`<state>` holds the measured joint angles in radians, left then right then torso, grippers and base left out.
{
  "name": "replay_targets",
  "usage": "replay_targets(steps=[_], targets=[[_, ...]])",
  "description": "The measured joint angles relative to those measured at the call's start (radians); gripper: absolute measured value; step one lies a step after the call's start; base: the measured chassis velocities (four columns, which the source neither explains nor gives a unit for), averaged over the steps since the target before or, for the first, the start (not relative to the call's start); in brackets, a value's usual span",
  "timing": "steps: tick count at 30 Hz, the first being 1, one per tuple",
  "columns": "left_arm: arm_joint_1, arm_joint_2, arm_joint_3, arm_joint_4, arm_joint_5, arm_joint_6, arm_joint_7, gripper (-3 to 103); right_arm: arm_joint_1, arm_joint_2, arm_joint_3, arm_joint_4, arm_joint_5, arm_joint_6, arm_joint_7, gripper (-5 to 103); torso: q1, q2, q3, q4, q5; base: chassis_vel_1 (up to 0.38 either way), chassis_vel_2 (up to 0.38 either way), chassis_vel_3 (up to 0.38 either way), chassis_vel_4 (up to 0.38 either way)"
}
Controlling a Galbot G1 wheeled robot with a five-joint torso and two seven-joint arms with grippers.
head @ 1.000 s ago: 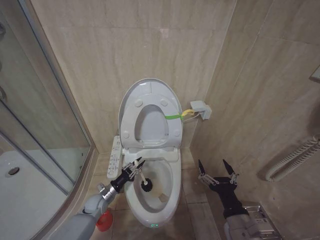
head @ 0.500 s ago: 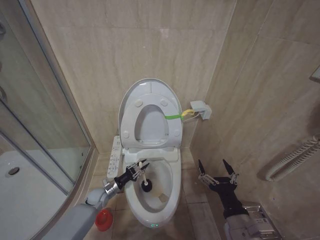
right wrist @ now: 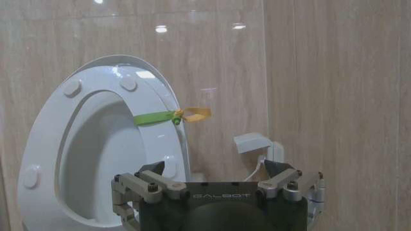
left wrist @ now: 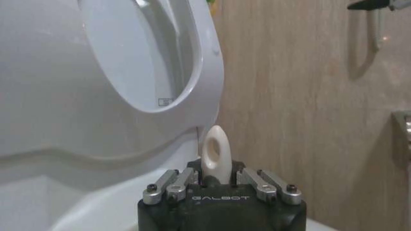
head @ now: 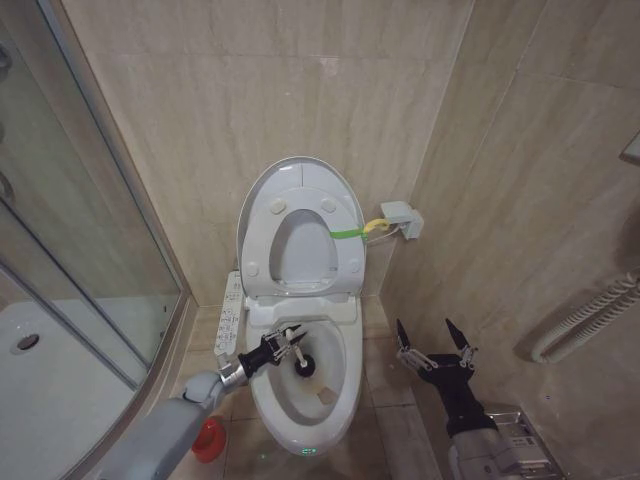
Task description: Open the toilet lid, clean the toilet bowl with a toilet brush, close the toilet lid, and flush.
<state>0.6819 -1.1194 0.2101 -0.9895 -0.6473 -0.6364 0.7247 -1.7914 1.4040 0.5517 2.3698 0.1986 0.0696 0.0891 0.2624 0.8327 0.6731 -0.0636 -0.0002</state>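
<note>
Clamped on the brush [head: 297,356], the left gripper [head: 283,347] has pushed farther over the bowl [head: 345,395] than 0.5 s ago, carrying the bristle head toward the bowl's middle. Behind the bowl, the lid [head: 297,175] stands upright. Right of the bowl, the right gripper [head: 434,338] hangs unmoved, jaws apart.

1 toilet, 1 brush, 2 grippers.
1 toilet lid [head: 300,180], 1 seat [head: 300,245], 1 toilet bowl [head: 335,415], 1 toilet brush [head: 300,362], 1 red holder cup [head: 208,438], 1 left gripper [head: 288,345], 1 right gripper [head: 432,335].
</note>
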Motion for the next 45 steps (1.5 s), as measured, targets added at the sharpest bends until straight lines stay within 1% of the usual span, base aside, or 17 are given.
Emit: replay_targets(steps=[3,5,13,16,25,28,32,35,36,37,38,40,41,42,43,44,45], targets=[[-0.005,-0.008,-0.018,-0.030,0.001,0.000,-0.007,26,0.000,0.000,0.000,0.000,0.000,0.000,0.000,100,0.000,0.000,0.000,0.0001,0.0001,0.000,0.000,0.000,0.000],[-0.008,-0.006,-0.029,-0.080,-0.001,0.007,-0.021,26,0.000,0.000,0.000,0.000,0.000,0.000,0.000,100,0.000,0.000,0.000,-0.0001,0.0002,0.000,0.000,0.000,0.000],[0.029,0.013,-0.029,-0.245,-0.052,0.060,-0.061,26,0.000,0.000,0.000,0.000,0.000,0.000,0.000,100,0.000,0.000,0.000,0.0001,0.0003,0.000,0.000,0.000,0.000],[0.057,0.002,-0.016,-0.273,-0.074,0.072,-0.069,26,0.000,0.000,0.000,0.000,0.000,0.000,0.000,100,0.000,0.000,0.000,0.0000,0.0002,0.000,0.000,0.000,0.000],[0.140,-0.010,0.001,-0.316,-0.062,0.076,-0.073,26,0.000,0.000,0.000,0.000,0.000,0.000,0.000,100,0.000,0.000,0.000,0.0001,0.0003,0.000,0.000,0.000,0.000],[0.156,-0.017,0.001,-0.311,-0.053,0.074,-0.068,26,0.000,0.000,0.000,0.000,0.000,0.000,0.000,100,0.000,0.000,0.000,0.0002,0.0005,0.000,0.000,0.000,0.000],[0.164,-0.055,-0.007,-0.262,-0.044,0.063,-0.052,26,0.000,0.000,0.000,0.000,0.000,0.000,0.000,100,0.000,0.000,0.000,0.0001,0.0002,0.000,0.000,0.000,0.000],[0.152,-0.103,-0.024,-0.148,-0.008,0.029,-0.024,26,0.000,0.000,0.000,0.000,0.000,0.000,0.000,100,0.000,0.000,-0.001,-0.0006,0.0001,0.000,0.000,0.000,0.000],[0.152,-0.103,-0.024,-0.148,-0.008,0.029,-0.024,26,0.000,0.000,0.000,0.000,0.000,0.000,0.000,100,0.000,0.000,-0.001,-0.0006,0.0001,0.000,0.000,0.000,0.000],[0.149,-0.113,-0.027,-0.094,0.016,0.017,-0.013,26,0.000,0.000,0.001,0.000,0.000,0.000,0.001,100,0.000,0.000,0.000,-0.0013,0.0005,0.000,0.000,0.000,0.000],[0.143,-0.125,-0.039,-0.049,0.038,-0.005,0.001,26,0.000,-0.001,0.000,0.000,0.000,0.000,0.000,100,0.000,0.000,0.001,0.0014,-0.0004,0.000,0.000,0.000,0.000],[0.134,-0.131,-0.059,-0.018,0.052,-0.017,0.006,26,0.000,0.000,0.000,0.000,0.000,0.000,0.000,100,0.000,0.000,0.000,-0.0007,0.0004,0.000,0.000,0.000,0.000],[0.134,-0.131,-0.059,-0.018,0.052,-0.017,0.006,26,0.000,0.000,0.000,0.000,0.000,0.000,0.000,100,0.000,0.000,0.000,-0.0007,0.0004,0.000,0.000,0.000,0.000],[0.137,-0.131,-0.062,-0.025,0.051,-0.018,0.003,26,0.000,0.000,0.000,0.000,0.000,0.000,0.000,100,0.000,0.000,0.000,0.0006,0.0006,0.000,0.000,0.000,0.000],[0.140,-0.130,-0.068,-0.049,0.046,-0.013,-0.003,22,0.000,0.000,0.000,0.000,0.000,0.000,0.000,100,0.000,0.000,0.000,0.0005,0.0001,0.000,0.000,0.000,0.000],[0.142,-0.128,-0.077,-0.077,0.039,-0.007,-0.011,22,0.000,0.000,0.000,0.000,0.000,0.000,0.000,100,0.000,0.000,0.000,-0.0003,-0.0002,0.000,0.000,0.000,0.000],[0.142,-0.128,-0.077,-0.077,0.039,-0.007,-0.011,22,0.000,0.000,0.000,0.000,0.000,0.000,0.000,100,0.000,0.000,0.000,-0.0003,-0.0002,0.000,0.000,0.000,0.000]])
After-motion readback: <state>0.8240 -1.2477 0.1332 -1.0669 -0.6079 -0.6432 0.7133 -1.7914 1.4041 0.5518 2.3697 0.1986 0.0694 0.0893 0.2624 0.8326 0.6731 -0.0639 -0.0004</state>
